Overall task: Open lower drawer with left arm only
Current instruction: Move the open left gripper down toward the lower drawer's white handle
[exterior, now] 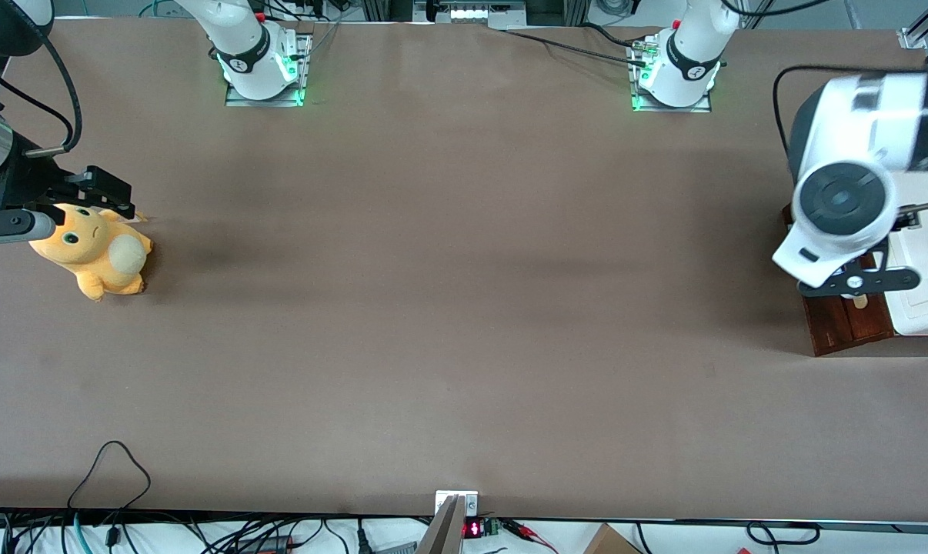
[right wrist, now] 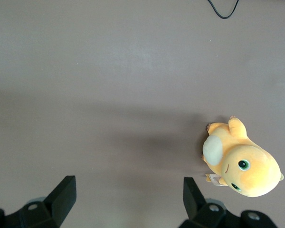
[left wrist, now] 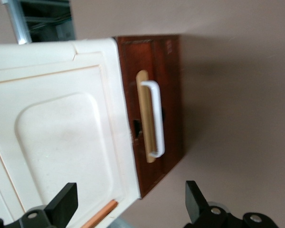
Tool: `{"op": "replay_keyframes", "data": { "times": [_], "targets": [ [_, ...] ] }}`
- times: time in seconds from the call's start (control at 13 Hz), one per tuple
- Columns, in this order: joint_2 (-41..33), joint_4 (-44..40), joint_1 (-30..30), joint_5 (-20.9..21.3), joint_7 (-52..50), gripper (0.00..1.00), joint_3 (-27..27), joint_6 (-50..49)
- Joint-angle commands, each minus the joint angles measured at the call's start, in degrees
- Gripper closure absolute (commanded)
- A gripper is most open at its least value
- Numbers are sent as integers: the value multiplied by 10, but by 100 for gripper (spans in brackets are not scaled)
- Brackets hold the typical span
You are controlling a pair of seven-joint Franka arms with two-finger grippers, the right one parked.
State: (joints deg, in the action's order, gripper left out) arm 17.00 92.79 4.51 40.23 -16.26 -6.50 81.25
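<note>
The lower drawer [left wrist: 172, 90] shows its dark reddish-brown front under a white boxy top [left wrist: 61, 123]; its white loop handle [left wrist: 154, 118] sits on a pale wood strip. The front lies close against the cabinet, and no pale inside shows. In the front view the drawer [exterior: 849, 323] stands at the working arm's end of the table. My left gripper [left wrist: 130, 205] hangs above the cabinet's corner, open and holding nothing. One finger [left wrist: 65, 202] is over the white top, the other over the table in front of the drawer. From the front, the gripper [exterior: 856, 282] is above the drawer front.
A yellow plush toy [exterior: 95, 250] lies on the brown table toward the parked arm's end, also seen in the right wrist view [right wrist: 242, 166]. A black cable loop [exterior: 110, 469] lies near the table edge closest to the front camera.
</note>
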Motion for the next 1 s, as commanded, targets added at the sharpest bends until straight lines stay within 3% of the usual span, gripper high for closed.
{"op": "replay_keyframes", "data": {
  "times": [0.0,0.38,0.92],
  "targets": [
    [43,39,15,94,-66,0,0,-35],
    [79,62,26,133,-139,0,-1,-37],
    [124,139,38,237,-236,0,-1,-50]
  ]
}}
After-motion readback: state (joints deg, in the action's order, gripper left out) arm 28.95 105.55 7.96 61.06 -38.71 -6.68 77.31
